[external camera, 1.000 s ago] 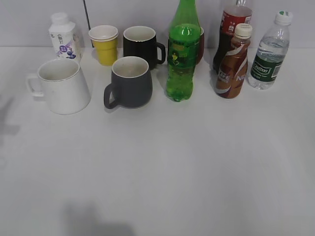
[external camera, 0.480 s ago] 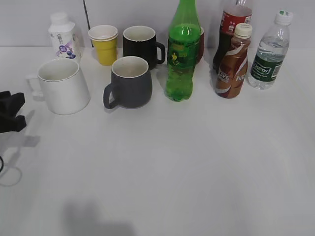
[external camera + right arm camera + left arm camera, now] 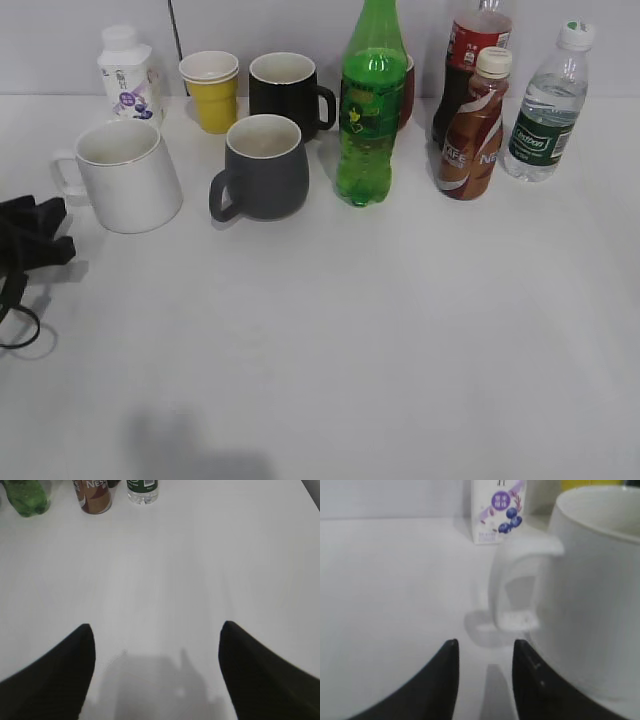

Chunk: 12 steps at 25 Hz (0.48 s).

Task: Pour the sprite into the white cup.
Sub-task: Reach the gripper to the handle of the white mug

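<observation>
The sprite (image 3: pixel 371 105), a tall green bottle with a green-and-yellow label, stands upright at the back middle; its base shows at the top left of the right wrist view (image 3: pixel 26 499). The white cup (image 3: pixel 128 175) stands at the left with its handle pointing left. In the left wrist view the white cup (image 3: pixel 592 595) fills the right side. My left gripper (image 3: pixel 48 230) is open and empty, just left of the handle and below it in the frame; its fingertips (image 3: pixel 485 647) sit short of the handle. My right gripper (image 3: pixel 156 630) is open and empty over bare table.
A dark grey mug (image 3: pixel 263 167), a black mug (image 3: pixel 287 92), a yellow paper cup (image 3: pixel 212 90) and a small milk bottle (image 3: pixel 127 75) stand near the white cup. A brown coffee bottle (image 3: pixel 474 130), a cola bottle (image 3: pixel 470 45) and a water bottle (image 3: pixel 545 105) stand at the right.
My left gripper has come into view from the left edge and moved right toward the white cup's handle. Nothing else has moved.
</observation>
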Tool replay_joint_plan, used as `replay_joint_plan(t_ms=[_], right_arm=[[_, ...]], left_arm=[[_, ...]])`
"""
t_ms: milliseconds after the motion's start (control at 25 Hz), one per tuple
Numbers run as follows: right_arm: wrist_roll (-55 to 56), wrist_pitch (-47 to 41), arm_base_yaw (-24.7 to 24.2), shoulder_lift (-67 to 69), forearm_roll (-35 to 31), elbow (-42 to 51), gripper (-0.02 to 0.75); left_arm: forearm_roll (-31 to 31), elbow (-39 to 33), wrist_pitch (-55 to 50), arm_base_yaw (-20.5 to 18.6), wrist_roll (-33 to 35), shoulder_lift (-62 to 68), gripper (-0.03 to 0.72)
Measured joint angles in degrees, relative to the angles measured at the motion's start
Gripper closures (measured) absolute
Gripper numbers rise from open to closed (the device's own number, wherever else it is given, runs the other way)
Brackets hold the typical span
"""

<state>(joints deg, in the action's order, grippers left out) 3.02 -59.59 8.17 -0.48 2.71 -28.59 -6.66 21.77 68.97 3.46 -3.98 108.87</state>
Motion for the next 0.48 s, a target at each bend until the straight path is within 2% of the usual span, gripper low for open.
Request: replay_joint_plan(t_ms=[360, 440, 480], right_arm=[[0.0, 0.0, 0.0, 0.0, 0.0, 0.0, 0.164], [0.0, 0.0, 0.0, 0.0, -0.1, 0.0, 0.164], [0.0, 0.0, 0.0, 0.0, -0.2, 0.0, 0.164]], left_arm=[[-1.9, 7.2, 0.3, 0.0, 0.0, 2.3, 0.398], [-2.0, 9.8, 0.2, 0.0, 0.0, 3.9, 0.429], [-2.0, 10.7, 0.2, 0.0, 0.0, 4.7, 0.468]])
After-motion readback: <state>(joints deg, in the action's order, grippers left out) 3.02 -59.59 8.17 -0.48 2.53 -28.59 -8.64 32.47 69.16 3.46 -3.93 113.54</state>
